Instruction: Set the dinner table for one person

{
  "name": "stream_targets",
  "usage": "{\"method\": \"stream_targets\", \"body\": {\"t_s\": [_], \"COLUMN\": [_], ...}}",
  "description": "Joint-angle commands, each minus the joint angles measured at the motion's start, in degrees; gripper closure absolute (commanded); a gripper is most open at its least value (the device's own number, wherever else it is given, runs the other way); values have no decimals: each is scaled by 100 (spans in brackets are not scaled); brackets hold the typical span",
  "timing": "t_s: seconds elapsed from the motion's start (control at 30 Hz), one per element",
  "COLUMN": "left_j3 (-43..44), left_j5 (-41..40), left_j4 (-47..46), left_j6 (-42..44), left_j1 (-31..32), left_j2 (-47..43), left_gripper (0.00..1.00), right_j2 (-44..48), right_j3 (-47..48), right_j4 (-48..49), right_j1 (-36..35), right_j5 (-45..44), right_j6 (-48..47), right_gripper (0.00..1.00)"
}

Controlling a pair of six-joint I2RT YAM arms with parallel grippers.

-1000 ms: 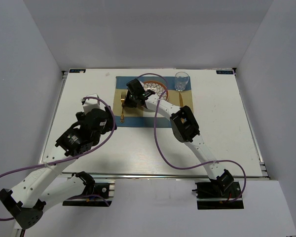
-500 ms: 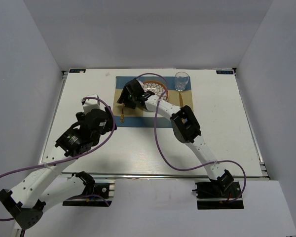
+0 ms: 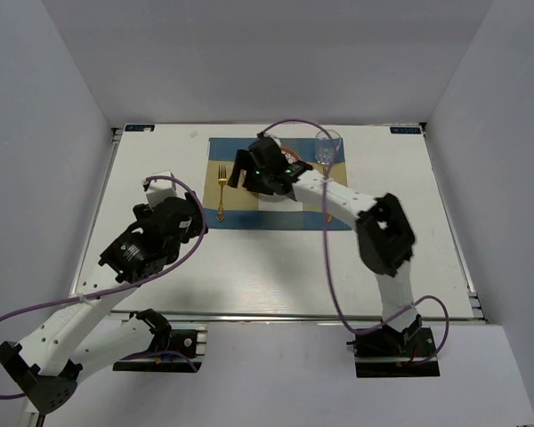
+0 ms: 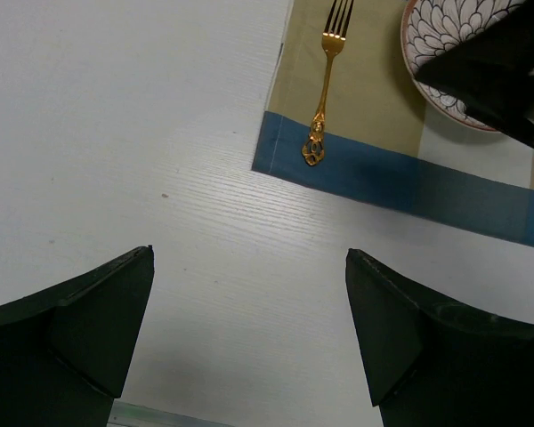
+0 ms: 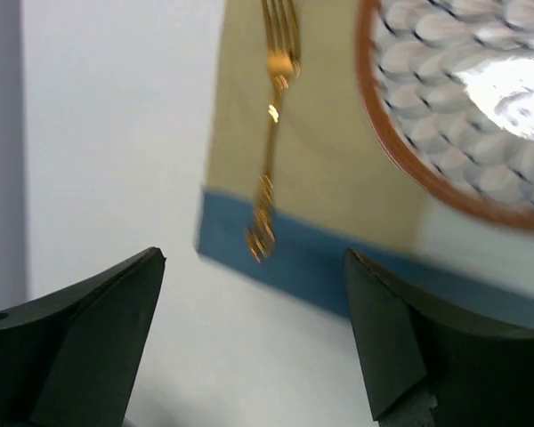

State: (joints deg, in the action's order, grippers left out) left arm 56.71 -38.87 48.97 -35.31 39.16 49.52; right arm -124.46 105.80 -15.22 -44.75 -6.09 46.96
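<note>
The white dinner table (image 3: 416, 283) carries a blue-and-beige placemat (image 3: 249, 216). A gold fork (image 3: 221, 189) lies lengthwise on the mat's left side, free of both grippers; it also shows as the fork (image 4: 325, 84) and the fork (image 5: 271, 133). To its right sits a patterned plate (image 5: 463, 116) with a brown rim, also seen as the plate (image 4: 445, 44), and largely hidden in the top view. My right gripper (image 3: 242, 171) (image 5: 254, 258) hovers open between fork and plate. My left gripper (image 3: 194, 215) (image 4: 249, 258) is open over bare table, nearer than the mat.
A clear glass (image 3: 327, 147) stands at the mat's far right corner. The right arm (image 3: 384, 236) stretches across the mat's right half. A metal rail (image 3: 276, 314) runs along the table's near edge. White walls enclose the table on three sides.
My right gripper has opened and let go of the fork, which now lies straight on the mat. The gripper has pulled back to the right, toward the plate. The left arm has barely moved.
</note>
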Motion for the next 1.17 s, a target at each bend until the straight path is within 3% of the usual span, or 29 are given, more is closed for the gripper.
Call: {"method": "stream_targets", "body": {"t_s": [0.0,0.07,0.17,0.33,0.6,0.83,1.13], "left_j3": [59,156,323,780,1018,693,648], "left_j5": [-208,-156,-77,-50,-172,-262,-156], "left_j4": [182,253,306,929,1755,2345,2406], "left_j6": [-125,-169,-152,-204,-599,-1057,-1145], "left_j1": [-22,-22,-22,-22,-22,-22,-22], "left_j2": [119,225,374,542,-196,-636,-883], "left_gripper": [2,2,2,2,2,2,2], "right_j2": [1728,2998,4489,6263,8611,9045,9352], "right_j3": [-1531,-2916,-4080,-4629,-4832,-4586,-4630], "right_j4": [186,143,-321,-1420,-2827,-3654,-3760], "right_j1": [-16,-51,-7,1,10,1,-7], "right_j5": [-154,-769,-1490,-2107,-2748,-3188,-3320], "right_j6": [-1284,-1740,-1988,-2182,-2067,-2147,-2024], "right_gripper": [11,11,11,11,11,11,11]}}
